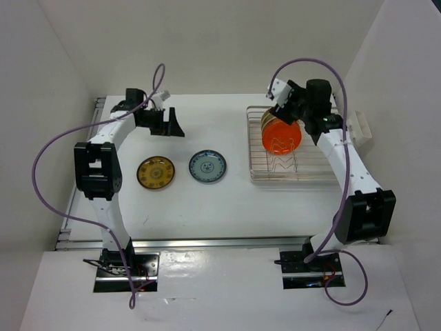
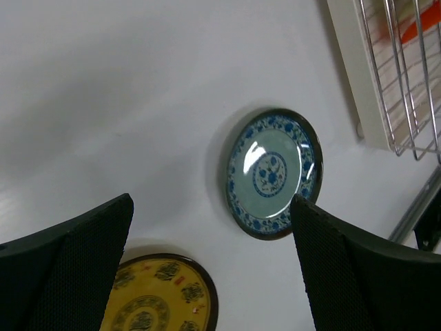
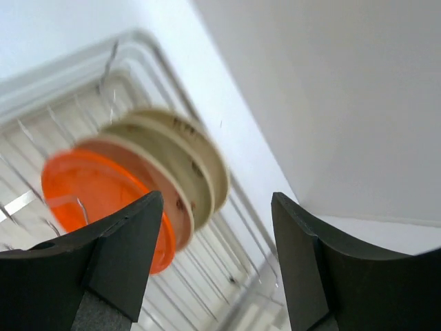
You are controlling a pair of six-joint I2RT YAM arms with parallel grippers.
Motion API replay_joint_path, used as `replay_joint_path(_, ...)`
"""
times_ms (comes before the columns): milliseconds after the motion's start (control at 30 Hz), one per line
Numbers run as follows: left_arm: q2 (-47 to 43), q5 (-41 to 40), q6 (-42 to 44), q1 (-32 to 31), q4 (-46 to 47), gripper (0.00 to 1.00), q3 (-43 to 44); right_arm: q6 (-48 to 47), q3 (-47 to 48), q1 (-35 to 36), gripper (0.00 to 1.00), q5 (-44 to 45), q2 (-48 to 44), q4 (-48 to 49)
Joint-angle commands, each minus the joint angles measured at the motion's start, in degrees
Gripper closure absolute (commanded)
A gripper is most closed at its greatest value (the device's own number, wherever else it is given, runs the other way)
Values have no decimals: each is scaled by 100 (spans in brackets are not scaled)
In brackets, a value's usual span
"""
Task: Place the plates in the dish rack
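Note:
The silver wire dish rack [image 1: 310, 172] stands at the right of the table. The orange plate [image 1: 281, 136] stands on edge in it, with three cream plates [image 3: 176, 162] behind it. The orange plate [image 3: 89, 196] also shows in the right wrist view. My right gripper [image 1: 284, 105] is open and empty above the rack's far end. The yellow-brown plate [image 1: 156, 172] and the blue-grey plate [image 1: 207, 166] lie flat on the table. My left gripper [image 1: 169, 123] is open and empty, above and behind them. Both plates show in the left wrist view, blue-grey [image 2: 273, 172] and yellow-brown [image 2: 155, 296].
A small white slotted holder [image 1: 360, 126] sits just right of the rack by the right wall. White walls enclose the table on the left, back and right. The rack's corner [image 2: 400, 76] shows in the left wrist view.

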Motion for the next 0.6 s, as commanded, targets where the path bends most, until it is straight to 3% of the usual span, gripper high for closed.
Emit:
replay_joint_path(0,-49,352,-97,-334,33,0,-479,1720,332,-35,28,-855,-696,444)
replay_joint_path(67,-102,405,-97,-553,33,1,-691,2736,86,18,36,-1215,-995,997)
replay_joint_path(133,-155,344,-184,-703,103,3,-1034,3346,-502,18,36,-1314,-1452,1601)
replay_joint_path(200,-207,265,-255,-818,270,3,-1323,4322,-828,18,30,-1262,-1725,1807)
replay_joint_path(333,-208,133,-536,-950,543,8,-1650,5518,-664,18,21,-1392,-1674,1159)
replay_joint_path(567,-23,-411,-1317,-1011,1113,25,-2115,6855,-890,18,20,-2332,-1524,910)
